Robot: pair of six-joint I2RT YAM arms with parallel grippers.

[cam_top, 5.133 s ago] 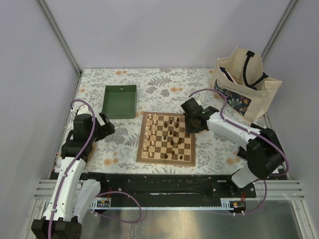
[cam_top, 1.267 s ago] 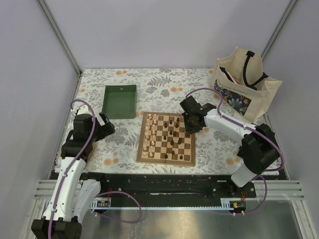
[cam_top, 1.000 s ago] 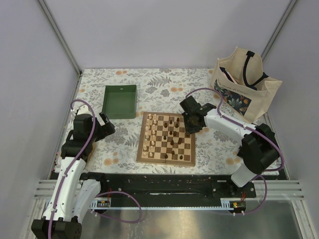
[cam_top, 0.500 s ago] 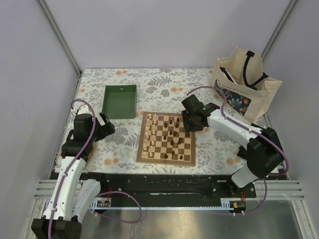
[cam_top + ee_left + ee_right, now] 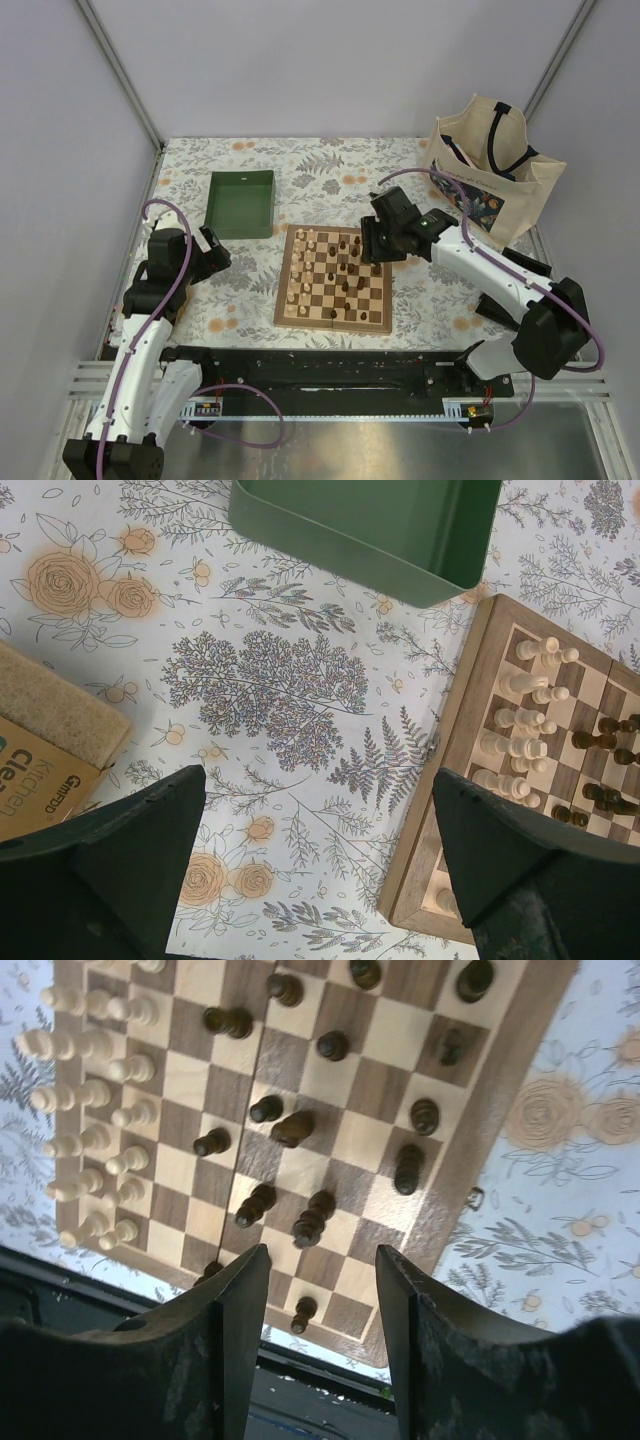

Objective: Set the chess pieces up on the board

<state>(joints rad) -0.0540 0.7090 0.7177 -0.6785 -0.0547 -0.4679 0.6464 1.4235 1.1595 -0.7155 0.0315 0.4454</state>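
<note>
Over the far right corner of the board (image 5: 333, 326), the right gripper (image 5: 320, 1252) hangs with its jaws apart and nothing between them. Along the board's left side stand the pale chess pieces (image 5: 105, 1093) in two rows (closely packed), while the dark chess pieces (image 5: 292, 1128) are scattered over the middle and right squares. Left of the board, the left gripper (image 5: 320, 780) hovers spread wide over the flowered tablecloth (image 5: 270, 690), holding nothing, near the green tray (image 5: 241, 203).

The right hand (image 5: 322, 1265) hangs half open above a checkered wooden chessboard (image 5: 380, 1090). Dark brown wooden chessmen (image 5: 293, 1128) stand scattered, and pale cream chessmen (image 5: 95, 1095) line one edge.
</note>
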